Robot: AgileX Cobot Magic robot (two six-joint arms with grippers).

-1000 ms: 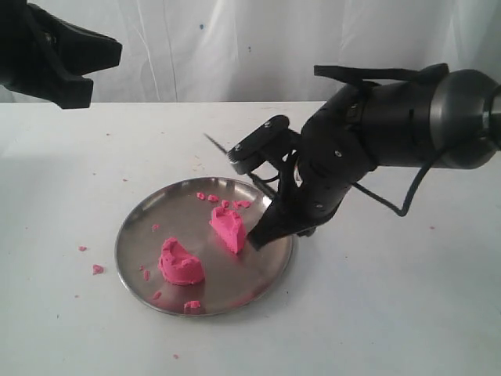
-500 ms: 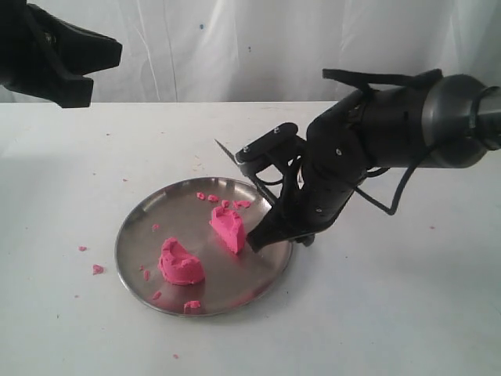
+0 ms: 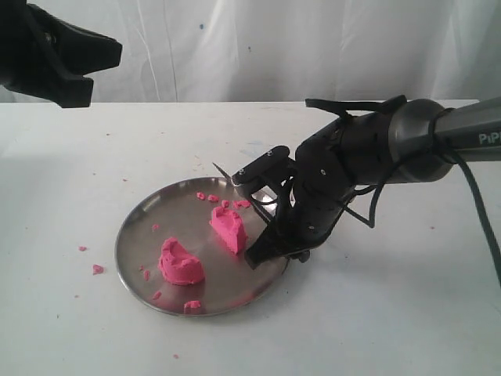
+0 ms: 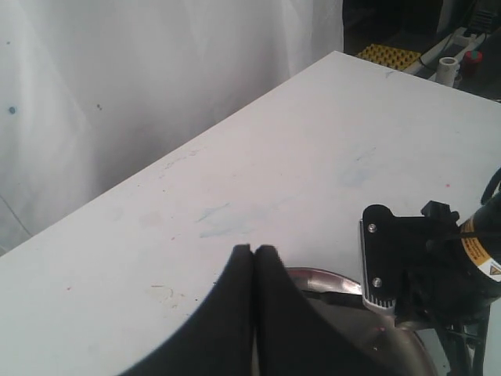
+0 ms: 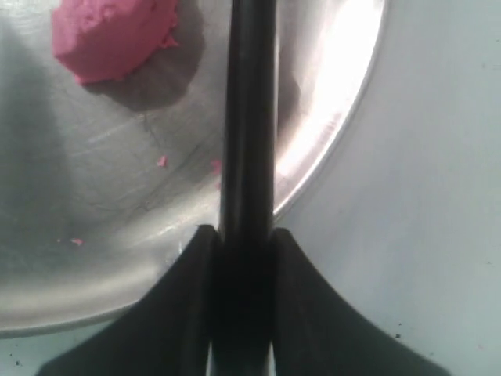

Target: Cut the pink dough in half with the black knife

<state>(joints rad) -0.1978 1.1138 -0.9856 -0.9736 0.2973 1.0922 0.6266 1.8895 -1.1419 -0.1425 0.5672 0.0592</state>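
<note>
The pink dough lies as two chunks on a round steel plate (image 3: 133, 235): one (image 3: 182, 262) front left, one (image 3: 228, 229) near the middle, the latter also in the right wrist view (image 5: 113, 35). My right gripper (image 3: 262, 251) hangs over the plate's right rim, beside the middle chunk, shut on the black knife (image 5: 246, 117). The knife's thin tip (image 3: 221, 171) sticks out over the plate's back edge. In the right wrist view the right gripper (image 5: 243, 233) clamps the knife from both sides. My left gripper (image 3: 66, 59) hovers high at the far left, shut and empty (image 4: 254, 252).
Small pink crumbs lie on the plate's back part (image 3: 223, 202) and on the white table left of it (image 3: 98, 269). A white cloth backdrop (image 3: 258, 47) hangs behind the table. The plate's rim (image 4: 329, 276) shows below the left gripper.
The right arm has moved straight down with the knife, bringing the knife tip down toward the plate's back edge. Dough chunks and left gripper have not moved.
</note>
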